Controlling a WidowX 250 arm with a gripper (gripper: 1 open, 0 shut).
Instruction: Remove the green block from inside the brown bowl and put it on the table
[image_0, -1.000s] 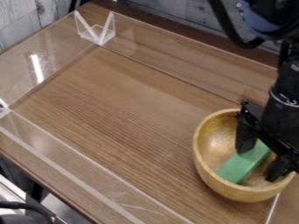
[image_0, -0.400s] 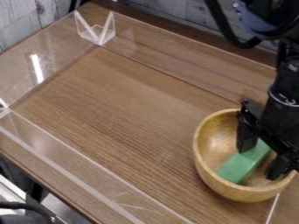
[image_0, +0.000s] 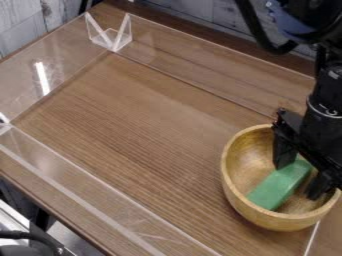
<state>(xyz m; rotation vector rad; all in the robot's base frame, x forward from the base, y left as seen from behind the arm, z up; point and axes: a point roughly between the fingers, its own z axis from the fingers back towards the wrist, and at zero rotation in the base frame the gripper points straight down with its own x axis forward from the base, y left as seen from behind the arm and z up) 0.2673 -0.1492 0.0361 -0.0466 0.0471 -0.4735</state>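
The small, bright green rectangular block lies inside the round, light-brown wooden bowl with the thick rim, down on its floor and slanting across it, so the main part of the job is undone. The bowl stands on the brown wood-grain tabletop, at the robot's side of the work area. The black robot gripper reaches down into the bowl, its dark fingers spread apart, with one near the upper end of the block and the other toward the bowl's right side in the view. Nothing appears to be gripped: the tool is released, and the block seems to rest on the bowl alone. Whether a finger touches it, I cannot tell. As I judge it, only the approach is done or nearly so. What is left is to settle the fingers on either side of the block, close them, lift it above the rim, carry it clear of the bowl, lower it onto the tabletop and let go. None of those later steps shows as done here.
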